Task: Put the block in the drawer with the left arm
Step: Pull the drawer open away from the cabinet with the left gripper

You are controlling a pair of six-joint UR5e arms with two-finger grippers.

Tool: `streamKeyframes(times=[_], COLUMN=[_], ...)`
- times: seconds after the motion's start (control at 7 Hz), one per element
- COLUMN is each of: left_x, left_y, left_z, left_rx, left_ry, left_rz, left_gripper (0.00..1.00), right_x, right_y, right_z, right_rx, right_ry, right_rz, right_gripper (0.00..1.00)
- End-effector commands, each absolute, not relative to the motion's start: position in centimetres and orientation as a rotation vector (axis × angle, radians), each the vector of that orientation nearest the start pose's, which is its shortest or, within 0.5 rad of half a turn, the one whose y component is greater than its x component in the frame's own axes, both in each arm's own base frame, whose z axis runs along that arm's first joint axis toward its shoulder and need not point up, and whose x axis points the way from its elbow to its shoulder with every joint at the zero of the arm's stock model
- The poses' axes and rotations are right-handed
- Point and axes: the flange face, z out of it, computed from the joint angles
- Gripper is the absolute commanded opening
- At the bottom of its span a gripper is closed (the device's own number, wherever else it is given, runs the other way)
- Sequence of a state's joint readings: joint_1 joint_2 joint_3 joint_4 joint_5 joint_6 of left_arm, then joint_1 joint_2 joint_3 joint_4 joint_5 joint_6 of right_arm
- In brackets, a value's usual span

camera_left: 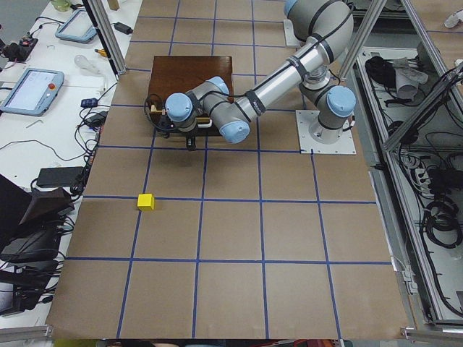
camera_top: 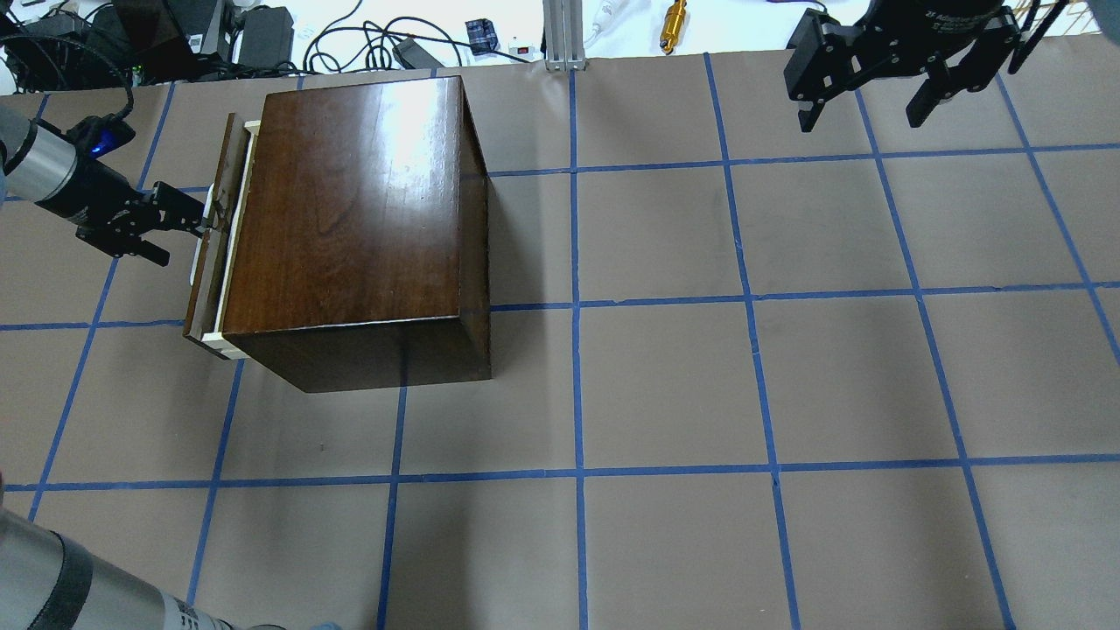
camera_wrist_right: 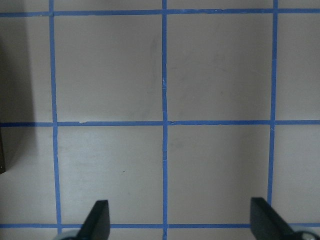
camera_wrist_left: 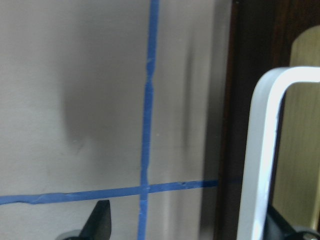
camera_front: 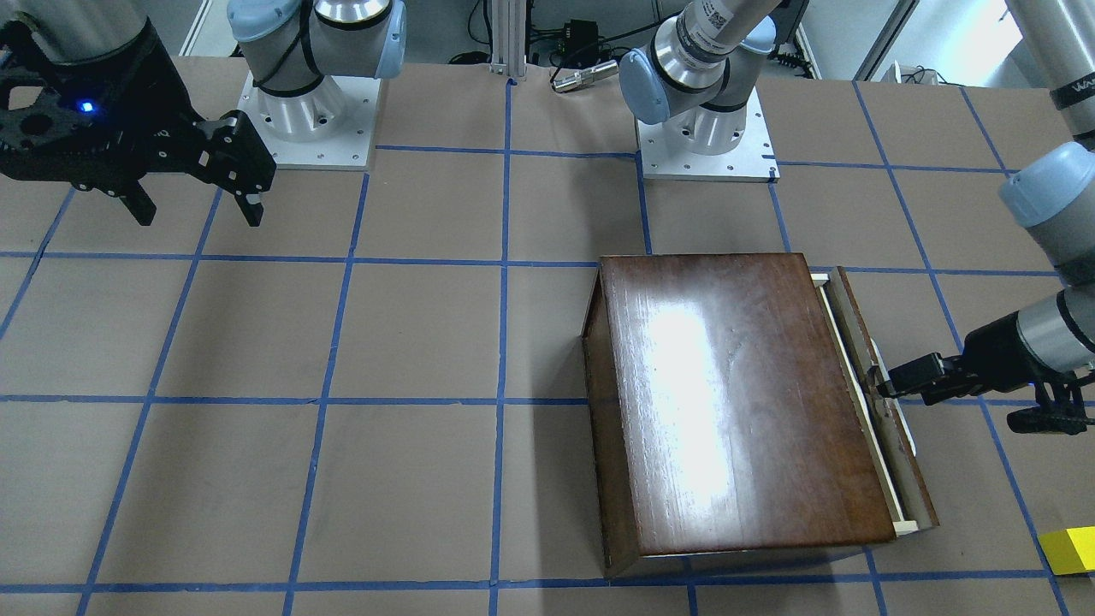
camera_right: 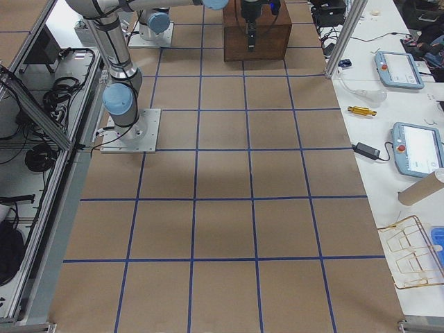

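The yellow block (camera_front: 1069, 550) lies on the table paper, apart from the box; it also shows in the exterior left view (camera_left: 146, 202). The dark-brown box (camera_top: 350, 201) has its drawer (camera_top: 203, 297) pulled out a narrow gap, so a pale wood strip shows. My left gripper (camera_top: 185, 242) is at the drawer's front, level with the pull (camera_wrist_left: 260, 150). In the left wrist view its fingers stand wide apart, with the pull between them next to one finger. My right gripper (camera_top: 866, 109) is open, empty and raised on the far side of the table.
The brown table paper (camera_top: 665, 385) has a blue tape grid. Both arm bases (camera_front: 706, 128) stand along the robot's edge. Cables and tablets lie beyond the table's edge behind the box (camera_top: 262, 35).
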State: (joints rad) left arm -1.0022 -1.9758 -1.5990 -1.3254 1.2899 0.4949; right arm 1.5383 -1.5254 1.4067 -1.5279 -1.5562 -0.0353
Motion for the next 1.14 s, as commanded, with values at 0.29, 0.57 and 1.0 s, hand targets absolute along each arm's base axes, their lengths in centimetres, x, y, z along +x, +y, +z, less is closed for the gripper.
streamKeyframes(times=[0.29,0.57,1.0], left_x=[23.2,24.5,25.9], left_y=[-58.1,-57.8,-57.7], left_z=[27.6,27.6,27.4], left_rx=[-0.233,-0.252,-0.284], left_ry=[3.472,3.471,3.471], left_rz=[-0.004,-0.016,-0.026], left_gripper=[1.00,1.00,1.00], right_x=[11.8,11.7,11.8], right_y=[-51.9,-52.0,-52.0], right_z=[54.2,54.2,54.1], right_rx=[-0.006,-0.003,-0.006], right_ry=[3.127,3.128,3.127], right_rz=[-0.121,-0.121,-0.118], right_gripper=[1.00,1.00,1.00])
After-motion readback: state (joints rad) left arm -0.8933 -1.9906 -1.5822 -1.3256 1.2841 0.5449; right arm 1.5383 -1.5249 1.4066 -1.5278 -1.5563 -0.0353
